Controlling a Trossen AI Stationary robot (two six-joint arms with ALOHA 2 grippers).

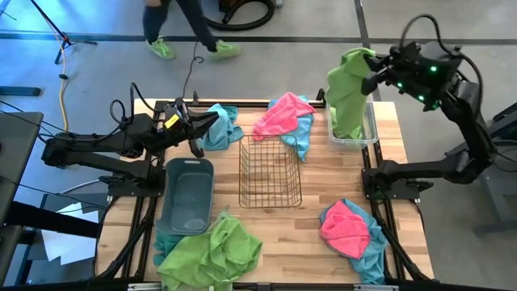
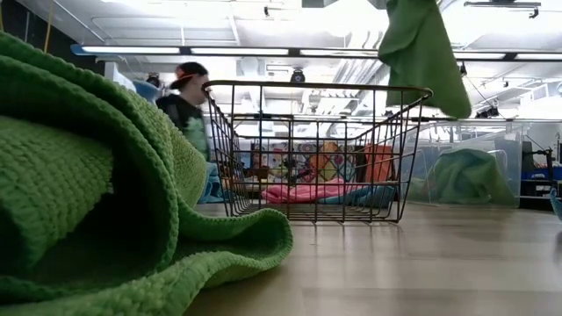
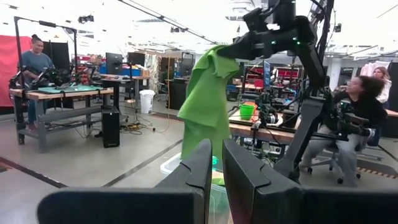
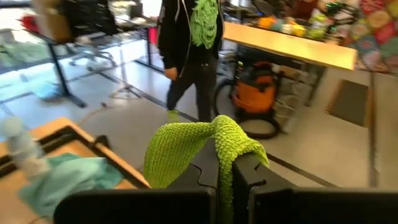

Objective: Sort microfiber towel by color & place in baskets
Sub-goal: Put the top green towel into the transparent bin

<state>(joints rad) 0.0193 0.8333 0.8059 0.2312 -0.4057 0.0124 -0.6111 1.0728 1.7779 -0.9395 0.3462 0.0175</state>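
My right gripper point(image 1: 373, 77) is raised over the table's far right corner, shut on a lime green microfiber towel point(image 1: 347, 89), which hangs above the clear plastic bin point(image 1: 371, 136). Another green towel point(image 2: 465, 175) lies inside that bin. The copper wire basket point(image 1: 271, 174) stands mid-table and the grey-blue tub point(image 1: 187, 194) to its left. My left gripper point(image 1: 196, 133) waits shut at the far left, beside a teal towel point(image 1: 220, 125). Pink-and-teal heaps lie at the far middle point(image 1: 284, 120) and near right point(image 1: 349, 230). Green towels point(image 1: 212, 255) are bunched at the near edge. My right gripper pinches a bunched upper part of the green towel point(image 4: 231, 142) between its two fingers. The cloth folds over the fingertips; one layer or several, I cannot tell. The fingers reach roughly level from the table's right side. The towel hangs slack below them point(image 3: 205, 106), clear of the bin.
A person walks past beyond the table's far edge point(image 1: 186, 32), and others sit at benches in the room point(image 3: 357, 118). The table's black frame rail point(image 1: 242, 103) runs along the far edge. Bare wood lies between the wire basket and the clear bin point(image 1: 331, 174).
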